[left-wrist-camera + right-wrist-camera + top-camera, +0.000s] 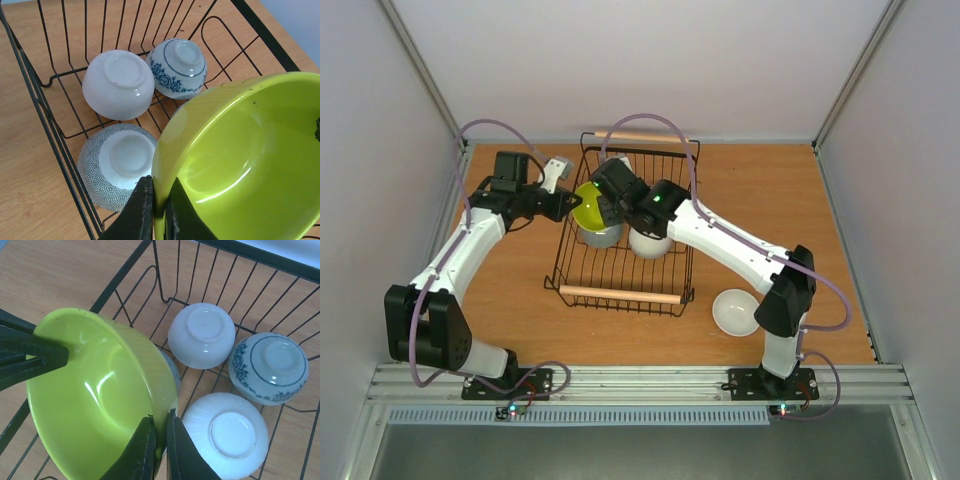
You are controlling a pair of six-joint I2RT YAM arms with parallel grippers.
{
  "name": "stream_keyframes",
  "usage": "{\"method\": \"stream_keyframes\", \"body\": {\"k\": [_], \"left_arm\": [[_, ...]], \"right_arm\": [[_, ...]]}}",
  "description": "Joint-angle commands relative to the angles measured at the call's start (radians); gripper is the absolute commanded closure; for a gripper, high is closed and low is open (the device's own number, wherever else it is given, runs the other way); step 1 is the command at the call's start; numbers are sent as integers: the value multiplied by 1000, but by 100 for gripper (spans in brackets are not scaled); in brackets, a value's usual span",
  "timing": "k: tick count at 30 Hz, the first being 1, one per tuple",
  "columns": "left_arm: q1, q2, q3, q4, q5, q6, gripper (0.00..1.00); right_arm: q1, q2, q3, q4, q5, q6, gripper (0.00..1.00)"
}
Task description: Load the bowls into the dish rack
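Observation:
The yellow-green bowl [588, 205] hangs tilted over the left side of the black wire dish rack [620, 295]. My left gripper [571, 204] is shut on its rim [159, 200] from the left. My right gripper [608, 207] is shut on the opposite rim [161, 437]. Upside down in the rack lie a grey dotted bowl [120, 165], a smooth white bowl [118, 84], a blue-patterned bowl [177, 67] and a ribbed white bowl [227, 435]. The grey bowl sits right under the yellow-green one [95, 395]. No orange bowl shows.
A bowl with a white inside [735, 312] stands upright on the wooden table right of the rack, near my right arm's base. The rack's wooden handles are at its near and far [640, 135] ends. Grey walls close in the table on both sides.

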Motion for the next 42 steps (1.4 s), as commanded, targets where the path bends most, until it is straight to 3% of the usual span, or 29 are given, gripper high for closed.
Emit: {"method": "stream_keyframes", "body": {"k": [1, 3, 5, 8, 10, 13, 16, 23, 38, 42], "left_arm": [[-24, -12, 29, 3, 120, 71, 99], [-24, -12, 29, 1, 120, 75, 99], [-24, -17, 24, 6, 110, 78, 99], [-22, -27, 14, 25, 101, 77, 99], [-17, -35, 6, 38, 104, 72, 99], [-6, -39, 9, 36, 129, 80, 100], [8, -33, 14, 33, 166, 79, 99], [49, 15, 39, 11, 331, 66, 100], [60, 73, 82, -82, 544, 124, 100], [60, 71, 83, -89, 586, 133, 99]], "right_arm": [[-17, -21, -3, 58, -5, -41, 99], [-17, -41, -27, 73, -15, -44, 96], [-18, -84, -69, 104, -26, -48, 83], [-20, -179, -186, 187, -44, -51, 43], [-34, -264, -296, 265, -115, -45, 21], [-97, -380, -463, 405, -358, 1, 7], [-161, -449, -593, 541, -597, 52, 2], [-183, -440, -703, 727, -848, 71, 1], [-183, -381, -720, 809, -882, 71, 2], [-184, -379, -727, 832, -900, 71, 8]]}}
